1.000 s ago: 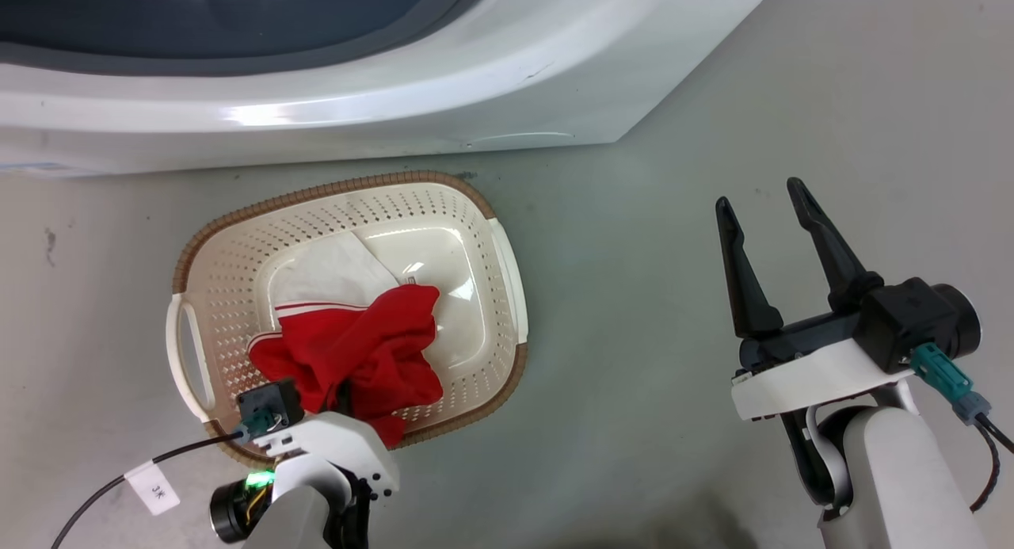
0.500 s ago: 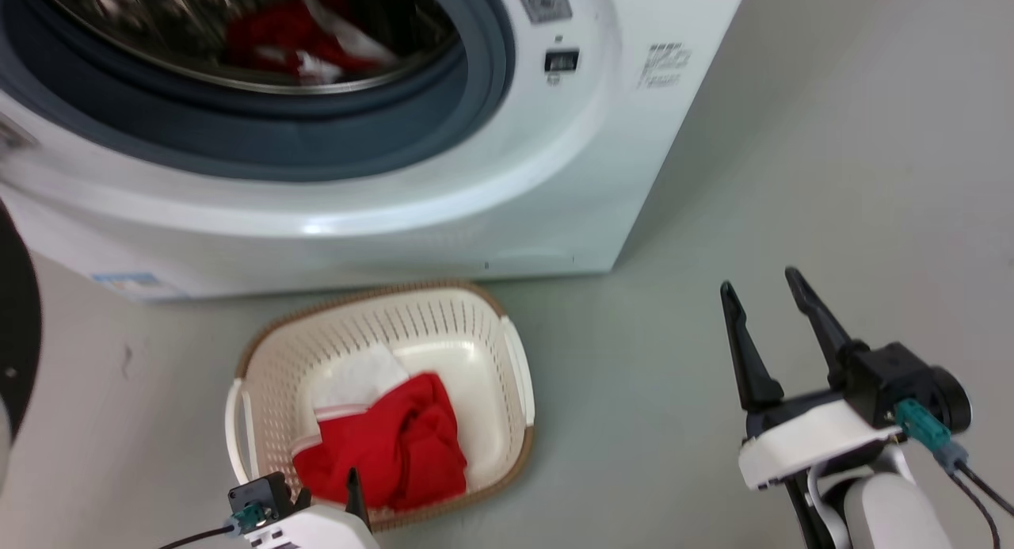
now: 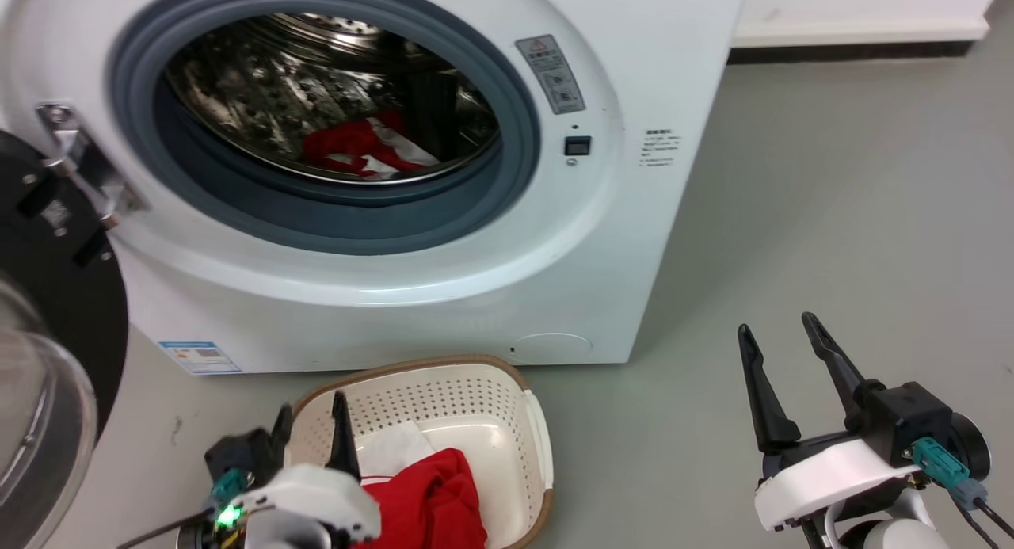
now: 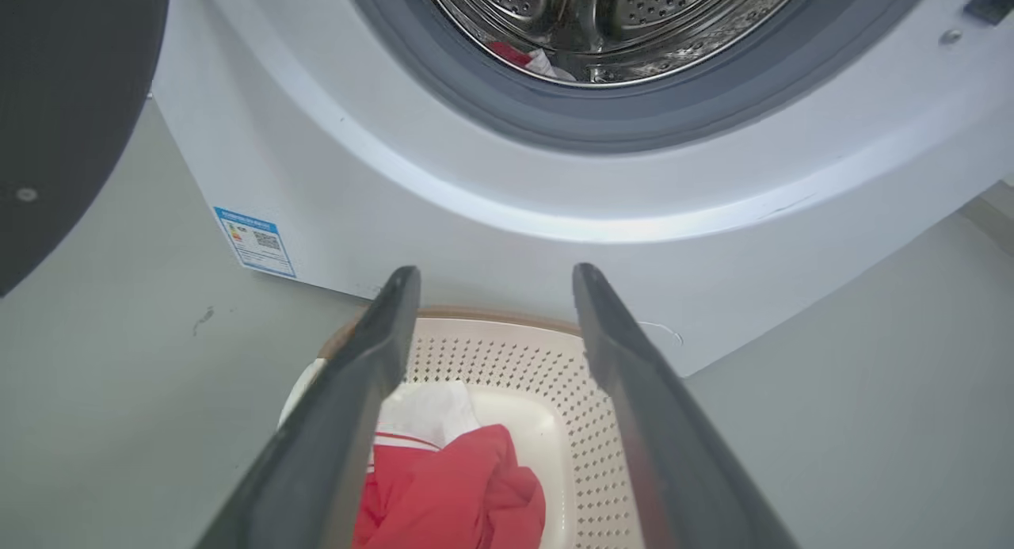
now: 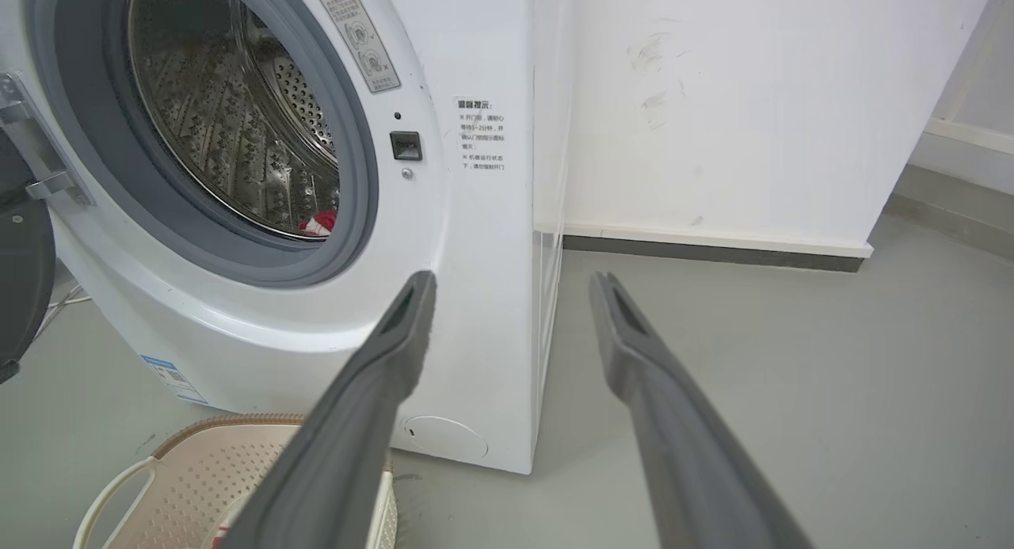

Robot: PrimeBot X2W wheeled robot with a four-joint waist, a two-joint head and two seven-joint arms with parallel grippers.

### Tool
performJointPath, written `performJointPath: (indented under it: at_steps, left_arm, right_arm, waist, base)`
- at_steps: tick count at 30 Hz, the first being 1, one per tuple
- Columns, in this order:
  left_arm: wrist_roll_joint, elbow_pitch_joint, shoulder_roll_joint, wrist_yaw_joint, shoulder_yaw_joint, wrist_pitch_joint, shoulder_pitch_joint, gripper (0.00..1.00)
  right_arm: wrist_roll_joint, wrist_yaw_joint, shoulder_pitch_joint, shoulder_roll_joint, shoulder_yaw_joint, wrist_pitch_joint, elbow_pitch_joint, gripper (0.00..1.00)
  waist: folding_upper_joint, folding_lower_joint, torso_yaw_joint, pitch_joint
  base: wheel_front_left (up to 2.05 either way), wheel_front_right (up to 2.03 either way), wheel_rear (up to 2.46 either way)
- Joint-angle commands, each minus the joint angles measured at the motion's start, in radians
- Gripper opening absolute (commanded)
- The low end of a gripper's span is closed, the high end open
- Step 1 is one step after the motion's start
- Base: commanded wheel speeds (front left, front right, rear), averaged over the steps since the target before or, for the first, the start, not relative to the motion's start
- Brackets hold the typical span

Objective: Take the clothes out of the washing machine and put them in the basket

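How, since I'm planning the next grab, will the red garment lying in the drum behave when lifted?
Probably floppy: the red garment lies crumpled in the drum, so it should sag from a pinch. Likely light, being thin cloth. Trailing ends may catch on the grey rim.

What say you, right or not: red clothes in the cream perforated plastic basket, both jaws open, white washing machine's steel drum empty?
Not empty: the head view shows red-and-white clothes lying in the perforated steel drum of the white washing machine. The rest is right.
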Motion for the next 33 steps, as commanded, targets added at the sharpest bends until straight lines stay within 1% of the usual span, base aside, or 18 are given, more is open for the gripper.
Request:
performJointPath:
  at_steps: [1,5,7,10,14,15,19,23,27,33]
  left_arm:
    - [0.017,-0.033,0.000,0.002,-0.013,-0.003,-0.018,1.00]
    - [0.048,-0.093,0.000,0.006,-0.062,-0.003,-0.065,1.00]
    - [0.057,-0.099,0.000,-0.006,-0.086,-0.003,-0.109,1.00]
    - [0.070,-0.072,0.000,-0.023,-0.139,-0.002,-0.190,1.00]
    - [0.072,0.022,0.000,-0.040,-0.211,-0.002,-0.331,1.00]
    - [0.072,0.022,0.000,-0.040,-0.211,-0.002,-0.331,1.00]
    - [0.069,0.150,0.000,-0.044,-0.251,0.013,-0.473,1.00]
    - [0.072,0.281,0.000,-0.037,-0.262,0.038,-0.607,1.00]
    - [0.074,0.407,0.018,-0.035,-0.256,0.077,-0.736,1.00]
    - [0.069,0.557,0.047,-0.048,-0.253,0.139,-0.905,1.00]
  right_arm:
    - [-0.001,0.000,0.020,0.000,-0.005,0.003,-0.009,1.00]
    - [-0.002,0.000,0.023,0.000,-0.018,0.008,-0.021,1.00]
    - [-0.003,0.000,0.025,0.000,-0.023,0.010,-0.026,1.00]
    - [-0.009,0.000,0.024,0.000,-0.032,0.013,-0.032,1.00]
    - [-0.014,0.000,0.015,0.000,-0.037,0.017,-0.037,1.00]
    - [-0.014,0.000,0.015,0.000,-0.037,0.017,-0.037,1.00]
    - [-0.018,0.000,0.000,0.000,-0.025,0.018,-0.043,1.00]
    - [-0.018,0.000,-0.015,0.000,-0.012,0.017,-0.045,1.00]
    - [-0.016,0.000,-0.039,0.000,0.004,0.013,-0.042,1.00]
    - [-0.012,0.000,-0.068,0.000,0.028,0.002,-0.023,1.00]
  waist:
    - [-0.0001,0.0003,0.016,-0.010]
    - [-0.0001,0.0003,0.038,-0.007]
    - [-0.0001,0.0003,0.049,0.001]
    - [-0.0001,0.0003,0.065,0.017]
    - [-0.0001,0.0003,0.080,0.050]
    - [-0.0001,0.0003,0.080,0.050]
    - [-0.0001,0.0003,0.076,0.090]
    - [-0.0001,0.0003,0.064,0.138]
    - [-0.0001,0.0003,0.039,0.194]
    - [-0.0001,0.0003,0.001,0.271]
  base:
    - [0.00,0.00,0.00]
    - [0.00,0.00,0.00]
    - [0.00,0.00,0.00]
    - [0.00,0.00,0.00]
    - [0.00,0.00,0.00]
    - [0.00,0.00,0.00]
    - [0.00,0.00,0.00]
    - [0.00,0.00,0.00]
    - [0.00,0.00,0.00]
    - [0.00,0.00,0.00]
